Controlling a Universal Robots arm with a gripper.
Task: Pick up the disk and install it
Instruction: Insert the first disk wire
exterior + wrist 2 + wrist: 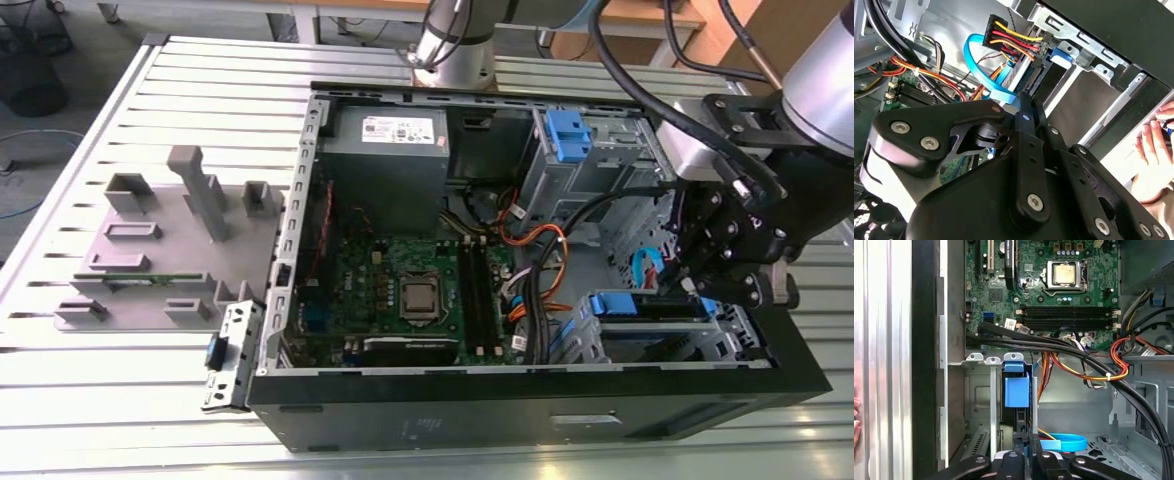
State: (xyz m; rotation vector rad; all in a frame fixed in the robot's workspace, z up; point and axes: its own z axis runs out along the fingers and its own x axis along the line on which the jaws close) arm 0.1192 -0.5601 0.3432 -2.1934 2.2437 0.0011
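Note:
The disk sits edge-up in the drive cage at the case's front corner on the exterior view's right, its blue carrier tab showing at the top of the slot. In the second wrist view the disk has a wired connector and a blue flat cable at its end. My gripper hangs right over that end of the cage. Its fingers stand close together, tips at the disk's edge, with nothing seen between them.
The open computer case lies on a slatted metal table, motherboard exposed. Black and coloured cables cross beside the cage. A second blue carrier sits in another front bay. A grey fixture tray lies on the exterior view's left. A person's hand rests outside the case.

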